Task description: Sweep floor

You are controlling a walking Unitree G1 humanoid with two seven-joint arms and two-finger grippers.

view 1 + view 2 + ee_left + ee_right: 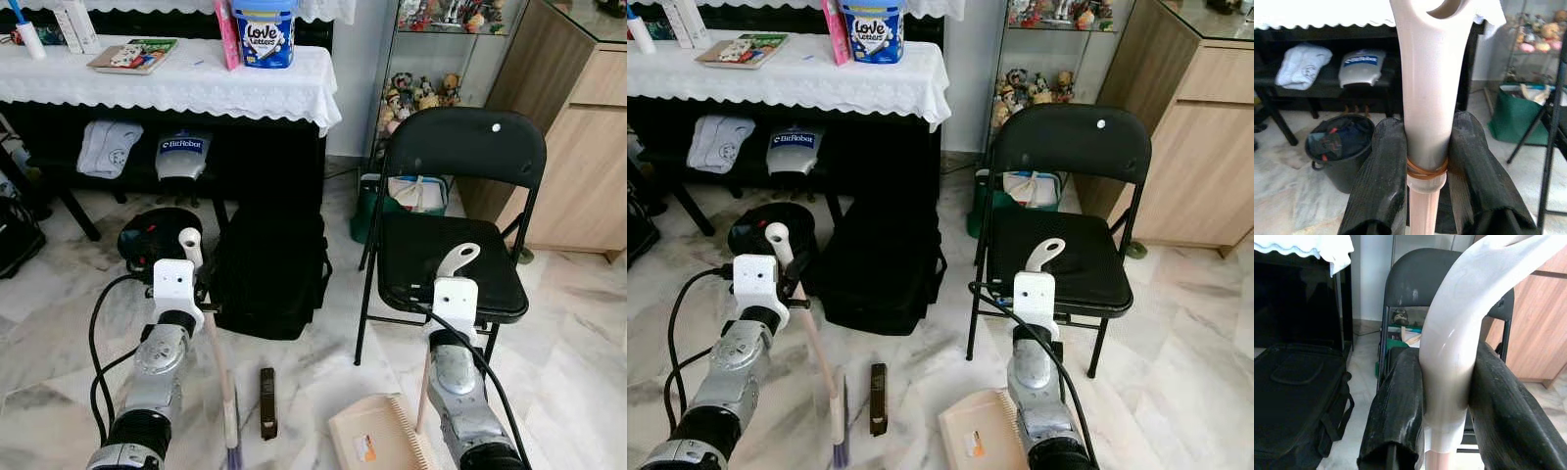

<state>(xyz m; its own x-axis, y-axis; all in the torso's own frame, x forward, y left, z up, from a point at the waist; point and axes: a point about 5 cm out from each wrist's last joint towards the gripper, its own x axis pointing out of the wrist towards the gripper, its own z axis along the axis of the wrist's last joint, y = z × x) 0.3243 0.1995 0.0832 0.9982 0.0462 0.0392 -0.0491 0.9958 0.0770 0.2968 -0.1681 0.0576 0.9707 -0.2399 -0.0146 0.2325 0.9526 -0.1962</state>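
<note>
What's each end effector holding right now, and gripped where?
Left end effector clamps the broom near its handle's top end. Right end effector clamps the dustpan by its curved upper handle.

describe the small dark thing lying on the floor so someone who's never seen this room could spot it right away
Start at the black folding chair and the black bag standing on the marble floor to its left. In front of the bag, between the broom and the beige dustpan, lies a slim dark bar. It is much the smallest, flat on the tiles, touching nothing.

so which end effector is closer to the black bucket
Left. The left end effector grips the broom handle right beside the black bucket; the right end effector is over by the folding chair.
</note>
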